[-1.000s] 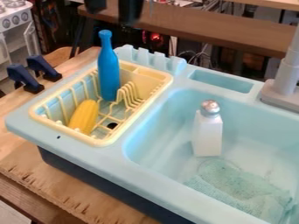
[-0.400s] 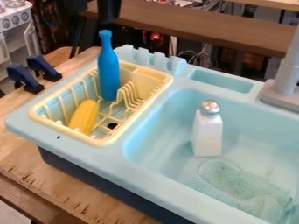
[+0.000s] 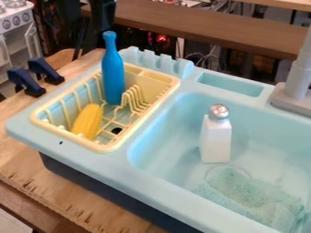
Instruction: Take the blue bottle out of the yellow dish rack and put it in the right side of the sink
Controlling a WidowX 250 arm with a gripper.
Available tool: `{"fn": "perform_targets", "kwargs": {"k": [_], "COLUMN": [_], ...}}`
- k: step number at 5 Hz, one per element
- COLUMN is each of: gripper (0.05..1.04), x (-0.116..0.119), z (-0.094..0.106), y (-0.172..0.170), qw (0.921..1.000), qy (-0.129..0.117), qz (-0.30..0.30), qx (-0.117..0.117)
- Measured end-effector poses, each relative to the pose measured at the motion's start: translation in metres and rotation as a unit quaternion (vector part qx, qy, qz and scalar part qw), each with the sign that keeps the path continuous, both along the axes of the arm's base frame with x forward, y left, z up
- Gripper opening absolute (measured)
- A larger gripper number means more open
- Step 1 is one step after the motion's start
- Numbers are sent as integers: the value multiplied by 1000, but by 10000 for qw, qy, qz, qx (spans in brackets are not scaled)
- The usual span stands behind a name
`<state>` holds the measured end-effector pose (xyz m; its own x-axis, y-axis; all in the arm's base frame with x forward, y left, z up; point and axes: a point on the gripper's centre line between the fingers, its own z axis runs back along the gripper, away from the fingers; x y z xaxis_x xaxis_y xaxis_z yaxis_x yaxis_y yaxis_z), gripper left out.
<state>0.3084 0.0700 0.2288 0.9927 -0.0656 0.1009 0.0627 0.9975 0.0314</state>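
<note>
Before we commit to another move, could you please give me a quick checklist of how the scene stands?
1. Blue bottle upright in the yellow rack: ok.
2. Gripper clear of the bottle's neck: cannot tell; they overlap in this view.
3. Corn cob inside the rack: ok.
4. White shaker standing in the basin: ok.
5. Green cloth spread flat: ok; it lies flat in the basin.

A single camera looks down at a slant from above the near side of the toy sink (image 3: 171, 175), close enough that its right part is cropped.
</note>
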Motion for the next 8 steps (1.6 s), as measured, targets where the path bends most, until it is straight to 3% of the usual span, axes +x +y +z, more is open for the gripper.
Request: {"fn": "perform_targets", "kwargs": {"k": [1,3,7,8], "gripper": [1003,1003,1003,955], "x": [1,7,22,24], "z": [-11,-13,-40,-46], "y": [3,4,-8,-8], "qw": [9998,9992,9986,9985], "qy": [-79,-288,-34,49], "qz": [-57,-46,-200,-187], "qx": [-180,-268,-493,-515]}}
